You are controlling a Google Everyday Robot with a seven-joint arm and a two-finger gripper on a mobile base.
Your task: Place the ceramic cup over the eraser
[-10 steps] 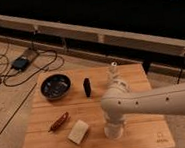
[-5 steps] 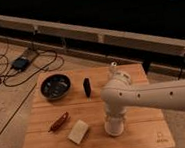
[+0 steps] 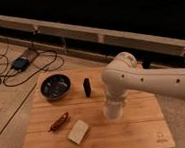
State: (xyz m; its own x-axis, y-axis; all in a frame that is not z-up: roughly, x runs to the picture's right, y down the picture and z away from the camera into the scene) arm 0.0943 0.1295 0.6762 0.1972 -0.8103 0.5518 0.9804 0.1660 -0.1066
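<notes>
The ceramic cup [image 3: 113, 113] is a plain white shape at the middle right of the wooden table [image 3: 93, 139]. My gripper [image 3: 112, 102] is at the lower end of the white arm, right on top of the cup, and the arm hides most of it. The eraser [image 3: 87, 86] is a small black slab standing on edge near the table's back middle, left of the arm and apart from the cup.
A dark round bowl [image 3: 55, 86] sits at the back left. A reddish-brown elongated thing [image 3: 58, 121] and a beige block [image 3: 78, 131] lie at the front left. Cables and a power brick [image 3: 19, 63] lie on the floor to the left.
The arm's lower end and the white cup have shifted up in the picture, toward the table's middle. The arm's elbow now covers the small clear glass at the back.
</notes>
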